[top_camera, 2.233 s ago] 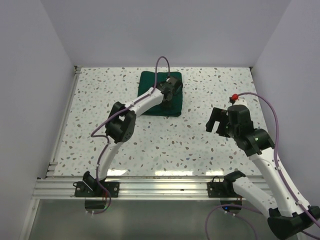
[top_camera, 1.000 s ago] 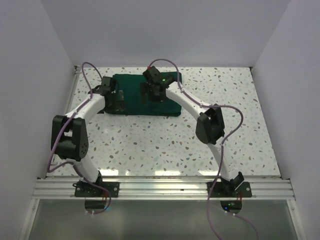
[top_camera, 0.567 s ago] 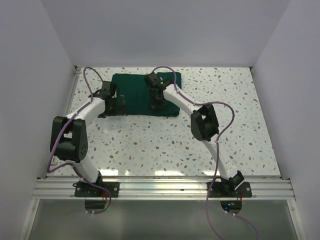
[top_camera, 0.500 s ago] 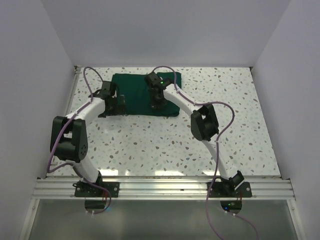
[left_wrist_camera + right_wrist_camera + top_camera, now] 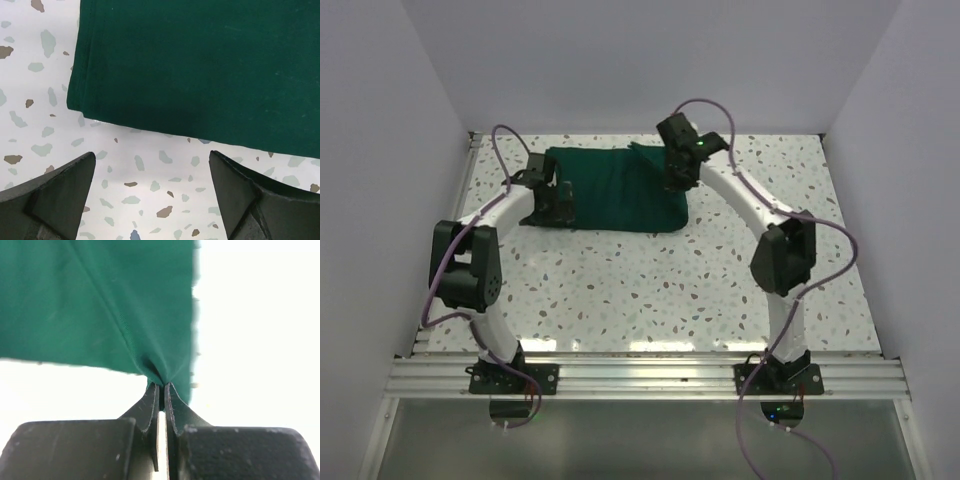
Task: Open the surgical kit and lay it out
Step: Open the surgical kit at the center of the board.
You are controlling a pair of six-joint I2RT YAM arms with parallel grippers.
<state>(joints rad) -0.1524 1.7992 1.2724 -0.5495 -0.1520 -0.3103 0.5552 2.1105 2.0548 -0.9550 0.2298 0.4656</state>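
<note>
Right gripper (image 5: 161, 386) pinches the green cloth wrap (image 5: 620, 190) at its right edge, lifted I think; left gripper (image 5: 151, 156) gapes wide by its left edge.

Background only. The table (image 5: 650, 290) has a white terrazzo-look top with grey and brown flecks all over, flat and matte. The left wrist view shows the same table top (image 5: 150, 200) close up: irregular flecks, some tan, some blue-grey.

The back wall (image 5: 650, 60), left wall (image 5: 380, 200) and right wall (image 5: 910, 200) are plain pale panels that box the table in on three sides.

An aluminium rail (image 5: 640, 377), a slotted extrusion, runs across the near edge. A thinner metal strip (image 5: 459, 190) follows the table's left edge to the far left corner. Below the rail there is a greyish glossy panel (image 5: 640, 440).

Right wrist view: background blown out white, nothing readable.
</note>
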